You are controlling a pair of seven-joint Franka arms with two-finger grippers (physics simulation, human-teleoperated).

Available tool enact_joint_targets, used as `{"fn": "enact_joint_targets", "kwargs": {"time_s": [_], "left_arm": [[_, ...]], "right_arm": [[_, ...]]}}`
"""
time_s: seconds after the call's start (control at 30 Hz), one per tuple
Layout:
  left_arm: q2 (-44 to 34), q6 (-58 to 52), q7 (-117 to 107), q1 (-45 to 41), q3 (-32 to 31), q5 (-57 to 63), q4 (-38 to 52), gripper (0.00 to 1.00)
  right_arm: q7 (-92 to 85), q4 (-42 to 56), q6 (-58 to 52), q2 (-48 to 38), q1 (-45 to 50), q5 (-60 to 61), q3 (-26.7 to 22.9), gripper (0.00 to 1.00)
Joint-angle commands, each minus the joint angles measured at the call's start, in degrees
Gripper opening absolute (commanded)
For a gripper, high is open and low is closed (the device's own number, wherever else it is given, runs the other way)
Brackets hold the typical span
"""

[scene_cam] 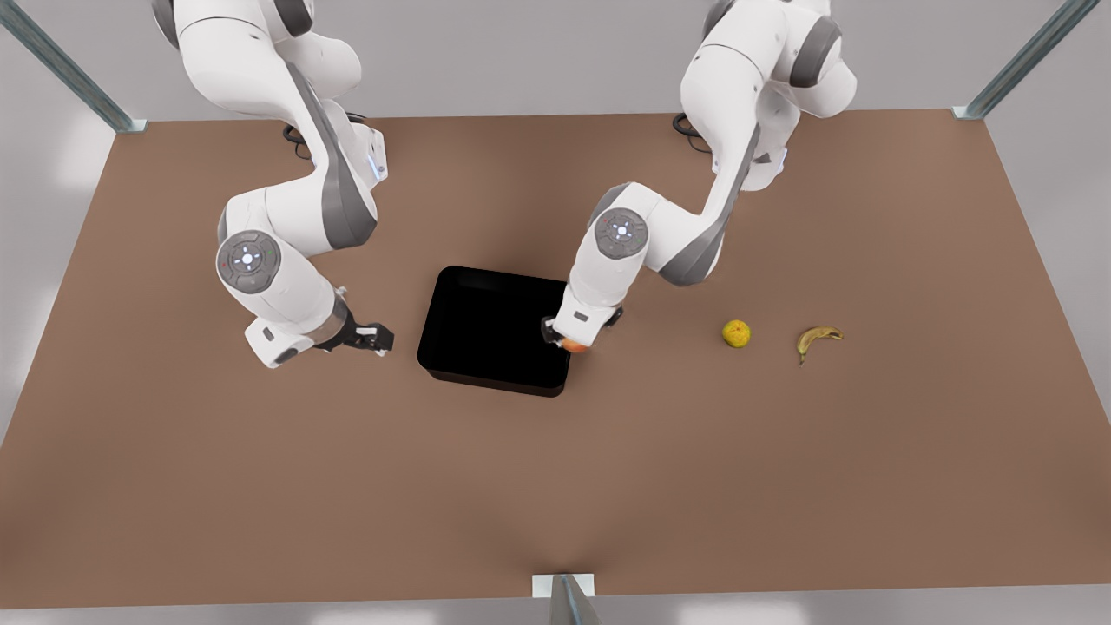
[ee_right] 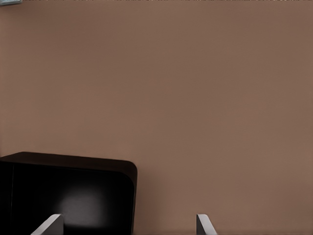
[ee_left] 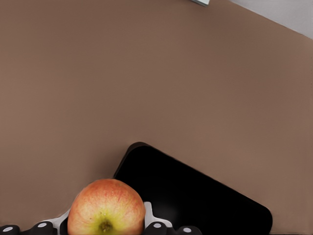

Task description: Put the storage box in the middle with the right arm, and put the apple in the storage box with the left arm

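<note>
Left wrist view: left gripper [ee_left: 105, 230] fingers clamped on round red-and-yellow apple [ee_left: 106, 208], above black rectangular plastic storage box [ee_left: 195, 196].
Right wrist view: right gripper [ee_right: 124, 226] fingers apart, empty, beside box.

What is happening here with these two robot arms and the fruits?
The left gripper holds the apple at the rim of the storage box, on the side toward the front view's right; the apple is not yet released. The box sits near the middle of the table. The right gripper waits beside the box on the other side, open and holding nothing. A yellow-green fruit and a banana lie on the table, untouched.
</note>
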Motion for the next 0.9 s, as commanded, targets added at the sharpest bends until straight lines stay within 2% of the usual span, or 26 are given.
{"fn": "enact_joint_targets", "kwargs": {"time_s": [0.0, 0.07, 0.1, 0.23, 0.27, 0.3, 0.43, 0.47, 0.5, 0.53, 0.63, 0.67, 0.73, 0.77, 0.83, 0.87], "left_arm": [[0.4, 0.0, -0.4, -0.5, 0.4, -5.8, 0.5, 0.82], [2.8, 0.2, -2.8, -3.9, 2.9, -7.4, 2.8, 0.82], [5.2, 0.4, -3.0, -6.9, 6.8, -9.9, 5.6, 0.82], [11.3, 2.7, -3.0, -14.3, 15.7, -15.8, 9.9, 0.82], [11.6, 3.7, -3.4, -14.7, 15.7, -15.8, 9.9, 0.83], [11.6, 3.8, -3.7, -15.1, 15.7, -15.8, 9.8, 1.0], [10.4, 3.5, -2.3, -14.4, 15.9, -14.9, 8.9, 1.0], [7.5, 2.6, 1.7, -12.6, 16.1, -14.8, 6.7, 1.0], [1.2, -1.7, 9.2, -10.0, 16.2, -14.5, 0.7, 1.0], [-3.6, -9.0, 15.1, -6.1, 16.3, -11.5, -1.4, 1.0], [-14.0, -25.5, 25.4, 4.8, 15.8, -0.9, -2.3, 1.0], [-17.5, -26.8, 29.8, 8.4, 14.6, 1.6, -5.1, 1.0], [-24.7, -26.9, 35.4, 28.9, -3.2, 13.0, -11.6, 1.0], [-25.0, -27.7, 38.6, 34.5, -6.4, 13.3, -11.7, 1.0], [-25.0, -29.0, 40.5, 36.5, -6.8, 16.7, -11.5, 1.0], [-24.8, -29.4, 42.2, 40.5, -9.4, 16.8, -11.4, 1.0]], "right_arm": [[0.0, 0.0, 0.0, 0.0, 0.0, 0.0, 0.0, 1.0], [0.1, 0.0, -0.1, 0.0, 0.1, 0.0, 0.0, 1.0], [0.2, 0.0, -0.1, 0.0, 0.2, 0.0, 0.0, 1.0], [-0.1, 0.0, -0.1, -0.1, -0.3, 0.0, 0.0, 1.0], [-2.2, 0.0, -0.2, -0.4, -0.9, -0.1, 0.0, 1.0], [-4.8, -0.2, -0.2, -0.6, -2.0, -0.1, 0.0, 1.0], [-4.8, -0.4, -0.3, -0.8, -2.0, -0.1, 0.0, 1.0], [-4.7, -0.4, -0.3, -0.8, -2.0, -0.1, 0.0, 1.0], [-4.7, -0.4, -0.2, -0.8, -1.9, -0.1, -0.1, 1.0], [-4.7, -0.4, -0.3, -0.8, -1.9, -0.1, 0.0, 1.0], [-4.7, -0.3, -0.2, -0.8, -1.8, -0.1, 0.0, 1.0], [-4.7, -0.4, -0.3, -0.8, -1.9, -0.1, -0.1, 1.0], [-4.7, -0.4, -0.2, -0.8, -1.9, -0.1, 0.0, 1.0], [-4.7, -0.4, -0.2, -0.8, -1.8, -0.1, -0.1, 1.0], [-4.8, -0.4, -0.2, -0.9, -1.9, -0.1, -0.1, 1.0], [-5.0, -0.4, -0.2, -1.1, -2.1, -0.1, 0.0, 1.0]]}}
